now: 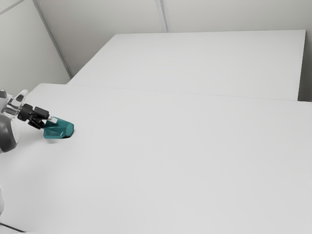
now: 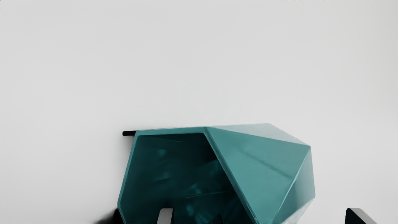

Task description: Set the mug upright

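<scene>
The mug (image 2: 258, 155) lies on its side just ahead of the wide-open, empty gripper (image 2: 261, 216), mouth partly towards it.

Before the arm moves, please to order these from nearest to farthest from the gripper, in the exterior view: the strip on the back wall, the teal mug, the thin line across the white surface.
1. Teal mug: tipped over, right by the gripper.
2. Thin line: beyond the mug, across the white surface.
3. Wall strip: at the back.
</scene>
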You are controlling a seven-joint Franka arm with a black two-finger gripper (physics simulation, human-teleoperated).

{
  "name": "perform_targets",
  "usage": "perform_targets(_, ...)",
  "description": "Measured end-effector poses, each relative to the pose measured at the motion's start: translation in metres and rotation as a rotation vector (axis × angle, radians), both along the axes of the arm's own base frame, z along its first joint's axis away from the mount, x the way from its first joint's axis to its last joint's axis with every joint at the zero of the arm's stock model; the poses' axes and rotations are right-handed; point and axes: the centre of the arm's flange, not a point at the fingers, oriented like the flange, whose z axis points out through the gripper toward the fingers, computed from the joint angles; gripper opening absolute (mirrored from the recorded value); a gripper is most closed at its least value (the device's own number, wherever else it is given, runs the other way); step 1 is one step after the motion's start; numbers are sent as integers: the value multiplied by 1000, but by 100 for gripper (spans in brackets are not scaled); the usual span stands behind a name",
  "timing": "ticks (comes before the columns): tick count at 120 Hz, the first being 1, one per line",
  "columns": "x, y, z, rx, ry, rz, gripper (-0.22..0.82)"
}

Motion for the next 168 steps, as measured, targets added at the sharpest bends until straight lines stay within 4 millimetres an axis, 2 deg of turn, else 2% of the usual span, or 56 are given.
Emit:
perform_targets(51,-13,12,-1,-31,-13,16,60)
perform_targets(91,6,4,-4,-38,-76,-17,60)
perform_targets(123,9,1,-9,-55,-102,-24,60)
perform_targets(138,8,0,-12,-64,-106,-23,54)
perform_targets(168,9,-3,-13,-72,-118,-29,35)
